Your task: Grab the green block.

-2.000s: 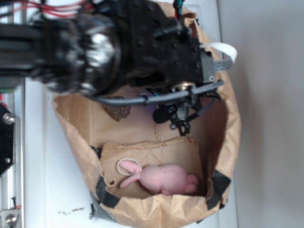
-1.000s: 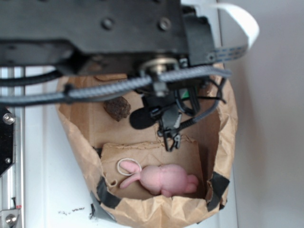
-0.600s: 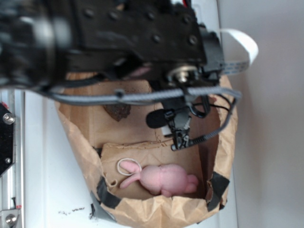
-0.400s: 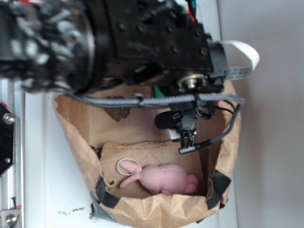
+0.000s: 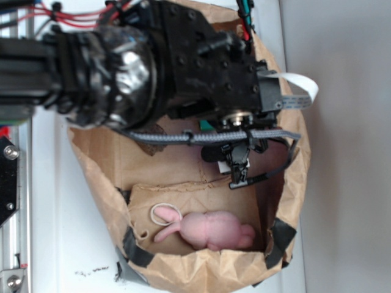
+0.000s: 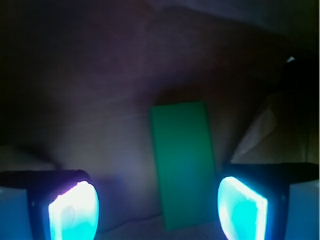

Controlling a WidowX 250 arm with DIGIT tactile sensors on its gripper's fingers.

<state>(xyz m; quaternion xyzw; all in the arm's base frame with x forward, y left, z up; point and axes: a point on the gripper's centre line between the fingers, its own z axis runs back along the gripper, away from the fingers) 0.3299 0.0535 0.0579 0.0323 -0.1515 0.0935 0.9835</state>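
In the wrist view the green block [image 6: 184,162] lies flat on the dim brown floor of the bag, its long side running away from me. My gripper [image 6: 158,212] is open, its glowing pads [image 6: 74,212] standing on either side of the block's near end. The block is closer to the right pad and touches neither. In the exterior view only a thin sliver of the green block [image 5: 206,126] shows under the black wrist [image 5: 235,116]. The fingers themselves show below the grey cable.
Everything sits inside a brown paper bag [image 5: 296,159] with rolled-down walls. A pink plush bunny [image 5: 211,230] lies in the bag's near part. A brown rock [image 5: 160,130] peeks out under the arm's grey cable [image 5: 183,137]. A metal rail [image 5: 12,183] runs along the left.
The arm has been swinging about above the bag and now sits over its far part. The bunny and bag have not moved.
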